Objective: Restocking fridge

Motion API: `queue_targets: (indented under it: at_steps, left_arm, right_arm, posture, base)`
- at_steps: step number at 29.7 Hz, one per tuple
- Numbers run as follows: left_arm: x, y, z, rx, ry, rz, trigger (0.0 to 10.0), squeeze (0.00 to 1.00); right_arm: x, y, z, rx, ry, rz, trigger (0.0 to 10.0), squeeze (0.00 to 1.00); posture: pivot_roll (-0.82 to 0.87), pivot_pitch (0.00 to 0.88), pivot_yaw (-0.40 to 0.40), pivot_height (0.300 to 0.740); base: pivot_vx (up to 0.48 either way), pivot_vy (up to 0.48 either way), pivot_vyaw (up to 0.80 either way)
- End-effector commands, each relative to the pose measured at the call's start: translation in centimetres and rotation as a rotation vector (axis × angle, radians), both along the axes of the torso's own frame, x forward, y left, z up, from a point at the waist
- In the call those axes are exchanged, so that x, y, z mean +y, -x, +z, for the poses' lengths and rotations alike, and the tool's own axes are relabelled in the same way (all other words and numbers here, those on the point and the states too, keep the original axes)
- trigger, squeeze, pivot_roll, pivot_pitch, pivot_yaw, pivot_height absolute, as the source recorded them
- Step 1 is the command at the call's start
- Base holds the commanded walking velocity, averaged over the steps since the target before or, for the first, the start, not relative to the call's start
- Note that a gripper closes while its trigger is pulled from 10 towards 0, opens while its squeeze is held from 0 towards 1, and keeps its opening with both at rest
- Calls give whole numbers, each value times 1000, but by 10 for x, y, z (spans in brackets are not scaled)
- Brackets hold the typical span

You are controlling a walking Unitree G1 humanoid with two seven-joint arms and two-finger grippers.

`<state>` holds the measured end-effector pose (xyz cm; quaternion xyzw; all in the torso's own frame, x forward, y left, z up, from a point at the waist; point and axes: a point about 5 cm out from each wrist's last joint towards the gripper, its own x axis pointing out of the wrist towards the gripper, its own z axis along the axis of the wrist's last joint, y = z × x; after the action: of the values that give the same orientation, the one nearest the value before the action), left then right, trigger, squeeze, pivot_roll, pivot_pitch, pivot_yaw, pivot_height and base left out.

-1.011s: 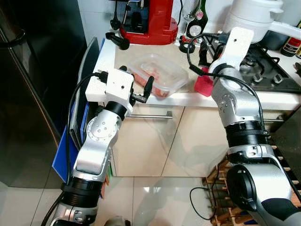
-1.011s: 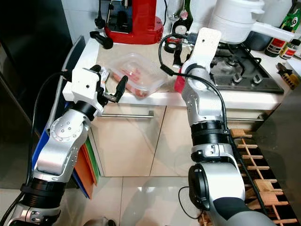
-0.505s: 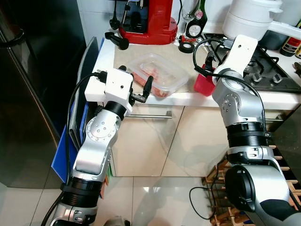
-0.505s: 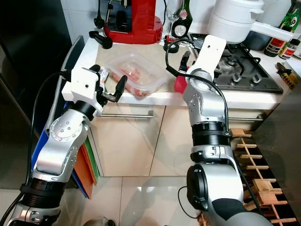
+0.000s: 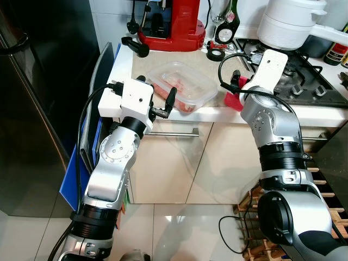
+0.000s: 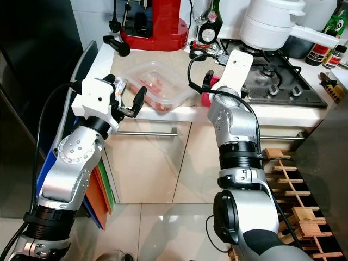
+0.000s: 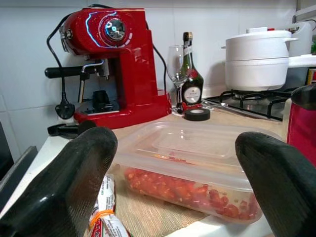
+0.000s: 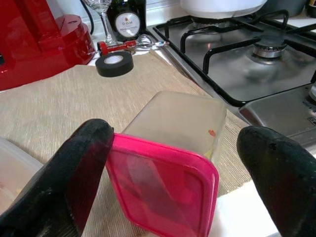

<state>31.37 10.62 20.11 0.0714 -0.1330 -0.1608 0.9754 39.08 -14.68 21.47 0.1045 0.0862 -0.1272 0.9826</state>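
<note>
Dark glossy fridge door (image 5: 38,109) along the far left edge, shut. Beside it, flat boards in blue and orange (image 6: 95,196) leaned against the cabinet side. Left tool (image 5: 163,106) held level at the front edge of the table (image 5: 179,115), fingers spread wide and gripping nothing, aimed at a clear plastic tub (image 5: 183,86) with a clear lid and red pieces inside. Small wrapped packet (image 7: 104,217) lay just beside the tub, near the left finger (image 7: 74,182). Behind the tub, at the wall: red coffee machine (image 5: 173,24), wine glass (image 7: 175,61), dark bottle (image 7: 190,79), roll of black tape (image 7: 196,114). Woven beige mat (image 8: 64,103) spread under the tub. Further right, a smaller container with a pink lid (image 8: 165,185), lying on its side near the table's front edge, between the spread fingers of the right tool (image 8: 173,182) but not pinched; one finger (image 8: 74,173) close against the lid's rim, the other well apart. Right of that, gas hob (image 5: 304,81) with a white pot (image 5: 288,24) on it.
</note>
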Motion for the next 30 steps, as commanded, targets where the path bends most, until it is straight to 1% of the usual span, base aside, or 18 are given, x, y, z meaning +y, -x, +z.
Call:
queue_targets:
  at_steps: [1, 6, 9, 16, 17, 18, 19, 25, 30]
  left_arm:
    - [-1, 1, 5, -16, 4, 6, 10000, 0]
    - [-1, 2, 5, -17, 7, 6, 10000, 0]
    - [-1, 2, 6, -17, 8, 8, 10000, 0]
    - [-1, 2, 6, -14, 7, 8, 10000, 0]
    - [-1, 2, 6, -14, 7, 8, 10000, 0]
    - [-1, 2, 6, -15, 7, 9, 10000, 0]
    - [-1, 2, 6, -15, 7, 9, 10000, 0]
    - [-1, 2, 5, -12, 7, 8, 10000, 0]
    - [-1, 2, 5, -12, 8, 7, 10000, 0]
  right_arm:
    - [-6, 0, -9, 46, 3, -22, 10000, 0]
    - [-5, 0, -15, 71, -4, -19, 10000, 0]
    - [-7, 0, -23, 108, -28, -24, 10000, 0]
    - [-5, 0, -31, 144, -73, -20, 10000, 0]
    - [-5, 0, -33, 149, -83, -19, 9804, 0]
    - [-5, 0, -34, 154, -90, -18, 3725, 0]
    - [-5, 0, -35, 157, -93, -17, 118, 0]
    - [-6, 1, -44, 181, -118, -18, 0, 0]
    - [-7, 1, -46, 183, -128, -18, 0, 0]
  posture:
    - [115, 0, -86, 740]
    - [115, 0, -86, 740]
    - [118, 0, -86, 740]
    - [118, 0, -86, 740]
    - [118, 0, -86, 740]
    - [119, 0, -86, 740]
    - [119, 0, -85, 740]
    - [118, 0, -85, 740]
    - [117, 0, -84, 740]
  base:
    - [0, 0, 0]
    - [0, 0, 0]
    - [0, 0, 0]
    - [0, 0, 0]
    - [0, 0, 0]
    - [0, 0, 0]
    - [0, 0, 0]
    - [0, 0, 0]
    - [0, 0, 0]
